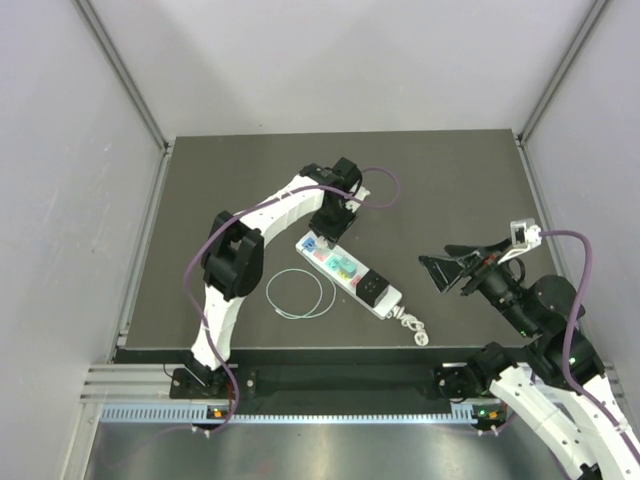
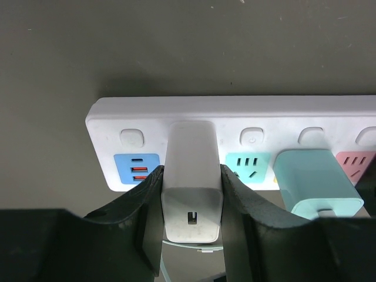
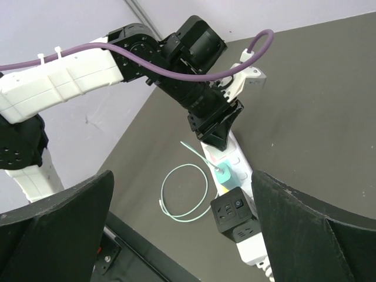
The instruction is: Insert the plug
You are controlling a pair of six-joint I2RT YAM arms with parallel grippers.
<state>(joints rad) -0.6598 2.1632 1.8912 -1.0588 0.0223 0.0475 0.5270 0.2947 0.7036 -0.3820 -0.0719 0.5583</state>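
White plug sits gripped in left gripper, against power strip.

Left arm & right arm: white link shells w/ black joint housings. Purple cable runs along each, held by white zip ties on the left one. Fingers are matte black, broad, wedge-shaped.

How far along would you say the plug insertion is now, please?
Done: the white plug sits on the power strip beside the teal plug, apparently in its socket. In hand: the left jaws clamp it. Left: confirm seating, release. The right jaws hang open, away.
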